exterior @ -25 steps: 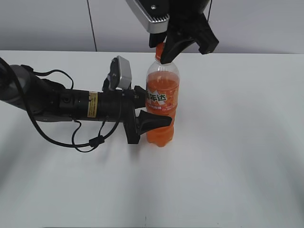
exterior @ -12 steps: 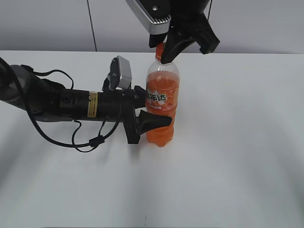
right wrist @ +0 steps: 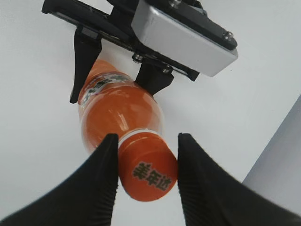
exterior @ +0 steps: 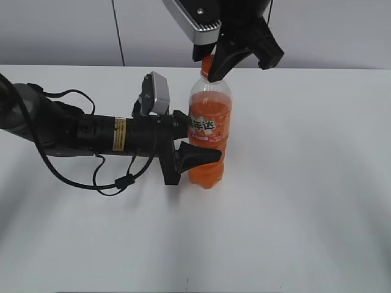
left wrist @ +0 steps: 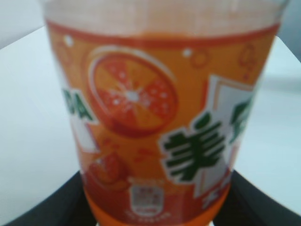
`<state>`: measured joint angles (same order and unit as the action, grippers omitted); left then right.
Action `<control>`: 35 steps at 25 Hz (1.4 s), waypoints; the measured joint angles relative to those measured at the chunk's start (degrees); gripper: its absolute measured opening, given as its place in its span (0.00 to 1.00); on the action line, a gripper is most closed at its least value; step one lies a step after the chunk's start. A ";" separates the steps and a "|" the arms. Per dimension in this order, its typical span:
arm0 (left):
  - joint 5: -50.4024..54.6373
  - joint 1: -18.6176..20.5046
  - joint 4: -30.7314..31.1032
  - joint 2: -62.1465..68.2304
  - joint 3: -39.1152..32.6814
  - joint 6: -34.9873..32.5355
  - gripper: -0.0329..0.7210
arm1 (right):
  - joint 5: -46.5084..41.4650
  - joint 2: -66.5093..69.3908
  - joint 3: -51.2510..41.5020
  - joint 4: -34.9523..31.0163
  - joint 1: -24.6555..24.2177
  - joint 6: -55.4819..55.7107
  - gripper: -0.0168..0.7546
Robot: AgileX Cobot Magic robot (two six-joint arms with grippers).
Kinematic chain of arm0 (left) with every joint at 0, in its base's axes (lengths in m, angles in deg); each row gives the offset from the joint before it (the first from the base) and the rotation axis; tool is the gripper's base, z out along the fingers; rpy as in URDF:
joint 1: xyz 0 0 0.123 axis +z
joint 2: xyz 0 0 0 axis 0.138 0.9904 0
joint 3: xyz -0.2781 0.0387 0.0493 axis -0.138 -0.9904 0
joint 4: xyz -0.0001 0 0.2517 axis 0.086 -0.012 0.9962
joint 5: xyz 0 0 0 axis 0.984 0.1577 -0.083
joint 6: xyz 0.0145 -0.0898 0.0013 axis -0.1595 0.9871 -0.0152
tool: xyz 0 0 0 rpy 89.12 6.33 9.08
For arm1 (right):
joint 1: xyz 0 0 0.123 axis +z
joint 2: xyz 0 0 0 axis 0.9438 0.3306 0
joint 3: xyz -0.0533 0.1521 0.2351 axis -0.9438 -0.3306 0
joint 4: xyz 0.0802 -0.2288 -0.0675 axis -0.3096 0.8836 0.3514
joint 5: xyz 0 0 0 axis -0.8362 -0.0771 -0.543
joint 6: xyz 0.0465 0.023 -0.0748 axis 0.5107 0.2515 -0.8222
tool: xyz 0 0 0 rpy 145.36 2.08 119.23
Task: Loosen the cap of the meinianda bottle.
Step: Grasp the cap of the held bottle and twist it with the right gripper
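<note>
The meinianda bottle (exterior: pixel 208 125) stands upright on the white table, full of orange drink, with its orange label facing me. My left gripper (exterior: pixel 200 139) is shut on the bottle at label height, one finger on each side. The left wrist view is filled by the label (left wrist: pixel 160 117), with the black fingers (left wrist: pixel 155 212) at the bottom corners. The orange cap (exterior: pixel 206 61) sits on the bottle. My right gripper (exterior: pixel 212 68) comes down from above. In the right wrist view its two ribbed fingers (right wrist: pixel 146 137) press both sides of the cap (right wrist: pixel 148 172).
The white table (exterior: pixel 305 183) spreads around the bottle. The left arm (exterior: pixel 73 131) lies low across the left side with loose cables. A grey wall (exterior: pixel 61 30) runs behind the table.
The right gripper has stayed in the same place on the cap. The bottle and the left arm have stayed put.
</note>
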<state>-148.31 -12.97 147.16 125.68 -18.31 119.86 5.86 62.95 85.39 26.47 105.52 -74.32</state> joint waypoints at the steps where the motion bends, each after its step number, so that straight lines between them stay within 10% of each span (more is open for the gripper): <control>1: 0.00 0.00 0.00 0.00 0.00 0.00 0.58 | 0.00 -0.19 -0.12 0.12 0.00 0.00 0.39; 13: -0.14 0.00 0.05 0.00 0.00 0.00 0.58 | -0.13 -0.49 -0.38 -0.05 0.00 8.29 0.41; 20: -0.21 0.05 0.27 0.00 0.00 0.07 0.58 | 0.65 -2.47 -0.24 -5.35 -0.06 15.97 0.74; 25: -0.21 0.05 0.27 0.00 0.00 0.11 0.58 | 0.65 -4.59 -0.24 -5.70 -0.06 22.59 0.77; 35: -0.21 0.10 0.27 0.00 0.00 0.11 0.58 | 2.11 -8.96 -0.21 -4.70 -0.06 89.49 0.77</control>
<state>-148.51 -12.87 147.43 125.68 -18.31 119.97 7.97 53.99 85.18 21.77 105.46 15.17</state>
